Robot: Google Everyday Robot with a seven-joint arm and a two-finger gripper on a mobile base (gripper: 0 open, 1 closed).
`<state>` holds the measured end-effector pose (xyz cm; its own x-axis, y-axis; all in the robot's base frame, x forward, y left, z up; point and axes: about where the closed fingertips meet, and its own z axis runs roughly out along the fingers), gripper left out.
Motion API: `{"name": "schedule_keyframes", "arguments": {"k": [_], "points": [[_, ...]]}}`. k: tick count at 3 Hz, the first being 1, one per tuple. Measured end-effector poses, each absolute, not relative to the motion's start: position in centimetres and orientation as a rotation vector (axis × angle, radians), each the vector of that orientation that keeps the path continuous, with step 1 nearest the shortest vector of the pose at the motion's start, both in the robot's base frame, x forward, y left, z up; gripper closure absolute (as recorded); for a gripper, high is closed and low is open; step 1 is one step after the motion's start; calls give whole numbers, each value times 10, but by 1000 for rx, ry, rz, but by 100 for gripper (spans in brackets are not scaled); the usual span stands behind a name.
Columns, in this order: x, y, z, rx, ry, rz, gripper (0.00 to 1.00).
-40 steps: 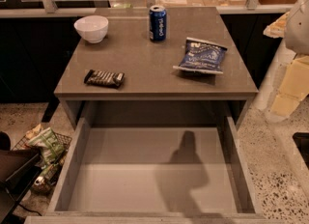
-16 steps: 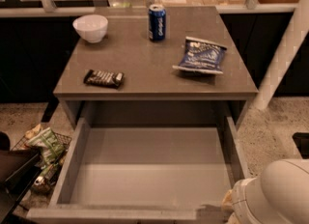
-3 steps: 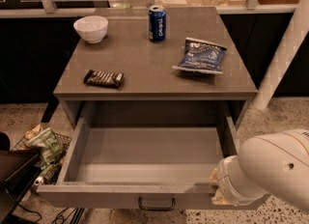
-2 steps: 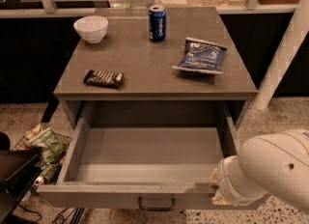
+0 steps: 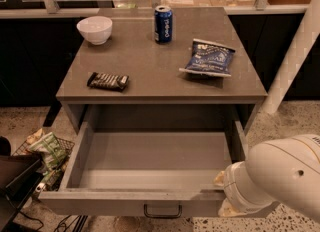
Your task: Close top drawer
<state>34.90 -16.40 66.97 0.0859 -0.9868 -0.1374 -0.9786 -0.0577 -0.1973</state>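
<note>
**Top drawer drawn out from under the table, gripper at its front right corner.** The top drawer (image 5: 155, 163) is shown pulled well out of the table (image 5: 160, 83) toward the camera, with its plain grey inside exposed and nothing lying in it. The flat front panel (image 5: 100, 207) is seen along the lower edge of the view, with one dark bar handle (image 5: 162, 211) at its centre.

The long axis of the front panel runs left to right. The line of travel runs across it, away from the camera and into the table.

The gripper (image 5: 220, 179) is placed at the right end of the front rim, well to the right of the handle, and is largely hidden behind the white arm (image 5: 280, 176). Contact with the rim appears likely but is not confirmed. The gripper is open, and nothing is held.

The coming push is judged to be required straight toward the table. Because the gripper is set off-centre, slight skewing of the drawer may be expected.

A white bowl (image 5: 95, 28), a blue can (image 5: 163, 23), a chip bag (image 5: 207, 58) and a candy bar (image 5: 107, 80) are set on the table top.
</note>
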Motion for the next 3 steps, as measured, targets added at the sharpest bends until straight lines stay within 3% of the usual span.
{"name": "schedule_keyframes", "arguments": {"k": [1,3], "points": [[349,-164,670,-2125,1975,-51,0],[352,-164,680,-2113,1954,-66,0]]}}
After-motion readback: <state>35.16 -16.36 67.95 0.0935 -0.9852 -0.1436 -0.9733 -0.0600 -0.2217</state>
